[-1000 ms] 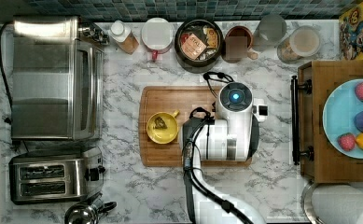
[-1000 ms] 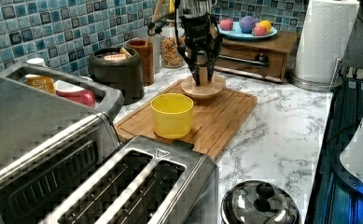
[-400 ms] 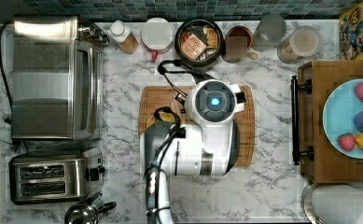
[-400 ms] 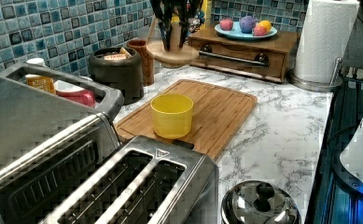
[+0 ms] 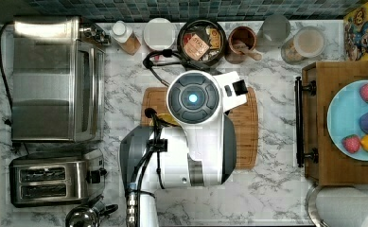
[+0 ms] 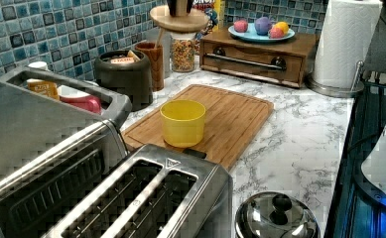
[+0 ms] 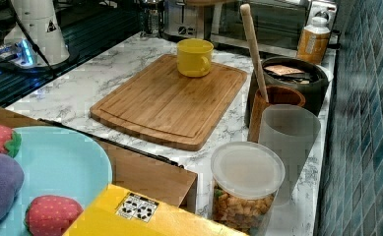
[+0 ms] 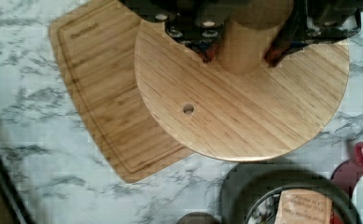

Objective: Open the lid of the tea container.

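The tea container point(image 5: 201, 41) is a wide round black tub with its top uncovered and tea sachets showing inside; it stands at the back of the counter point(image 6: 123, 74) point(image 7: 292, 81). My gripper point(image 8: 240, 53) is shut on the knob of a round wooden lid point(image 8: 244, 98), with one finger point(image 8: 207, 51) on either side. The lid point(image 6: 179, 17) hangs level, high above the counter. In the wrist view the tea container's rim point(image 8: 244, 186) lies just past the lid's edge. In the top view my arm point(image 5: 193, 99) covers the lid.
A yellow cup point(image 6: 182, 122) stands on the wooden cutting board point(image 6: 235, 111). Beside the tub are a brown cup with a wooden spoon point(image 7: 272, 105) and a white-topped jar point(image 5: 159, 34). A toaster oven point(image 5: 54, 80) and a drawer box with a fruit plate point(image 5: 352, 123) flank the board.
My gripper has risen from low over the cutting board, carrying the wooden lid up and toward the back row of containers.
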You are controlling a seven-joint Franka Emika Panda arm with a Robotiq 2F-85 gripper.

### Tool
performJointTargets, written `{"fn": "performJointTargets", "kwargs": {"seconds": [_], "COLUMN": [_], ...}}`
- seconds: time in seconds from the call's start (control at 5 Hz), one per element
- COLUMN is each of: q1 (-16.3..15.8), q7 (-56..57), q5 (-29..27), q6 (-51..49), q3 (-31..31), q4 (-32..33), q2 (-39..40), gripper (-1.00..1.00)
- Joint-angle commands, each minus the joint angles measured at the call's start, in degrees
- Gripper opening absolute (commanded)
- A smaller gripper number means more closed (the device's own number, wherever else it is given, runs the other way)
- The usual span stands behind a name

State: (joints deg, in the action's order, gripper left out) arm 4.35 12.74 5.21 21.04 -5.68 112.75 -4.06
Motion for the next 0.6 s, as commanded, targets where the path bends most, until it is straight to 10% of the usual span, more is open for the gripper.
{"fn": "performJointTargets", "kwargs": {"seconds": [0.2,0.6], "q1": [0.2,0.29], "q7": [-6.72,-6.71], "q5": [1.85,1.83], "q6": [-3.43,-3.43], "q3": [-0.15,-0.24], "q4": [-14.34,-14.34], "q2": [-1.97,-1.97], "gripper": [-1.0,-1.0]}}
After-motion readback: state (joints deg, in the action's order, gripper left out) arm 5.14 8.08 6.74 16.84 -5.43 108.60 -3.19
